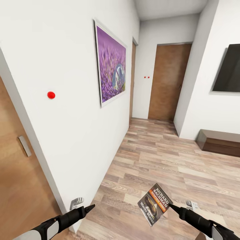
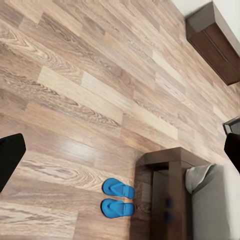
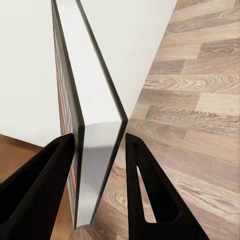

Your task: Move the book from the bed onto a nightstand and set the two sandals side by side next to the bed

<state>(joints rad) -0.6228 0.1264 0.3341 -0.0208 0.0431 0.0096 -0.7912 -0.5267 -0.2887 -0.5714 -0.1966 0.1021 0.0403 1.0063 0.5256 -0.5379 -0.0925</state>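
Location: a bedroom with white walls and a brown wood-plank floor (image 1: 160,156). On the wall at the left of the head view hangs a framed purple picture (image 1: 111,63), with a small red dot (image 1: 51,95) on the wall beside it. A wooden door (image 1: 168,81) closes the far end of the room, and part of a second door (image 1: 20,186) with a metal handle stands at the near left. A dark screen (image 1: 230,68) is mounted on the right wall above a low dark-brown cabinet (image 1: 220,141).

Right hand (image 1: 170,206): clamped on the book (image 1: 154,204), held out over the floor. The cover faces the head camera, tilted, with its orange band and white lettering legible. In the right wrist view the two black fingers (image 3: 45,185) press on either side of the book (image 3: 90,150), seen edge-on with its white page block exposed.

Left hand (image 1: 90,208): extended forward near the wall, holding nothing. In the left wrist view its dark fingertips (image 2: 9,157) sit at opposite edges of the frame, well apart.

The left wrist view also records the two blue sandals (image 2: 118,198) lying side by side on the plank floor, just beside the dark wooden frame of the bed (image 2: 167,190). The pale mattress corner (image 2: 205,200) is visible there.
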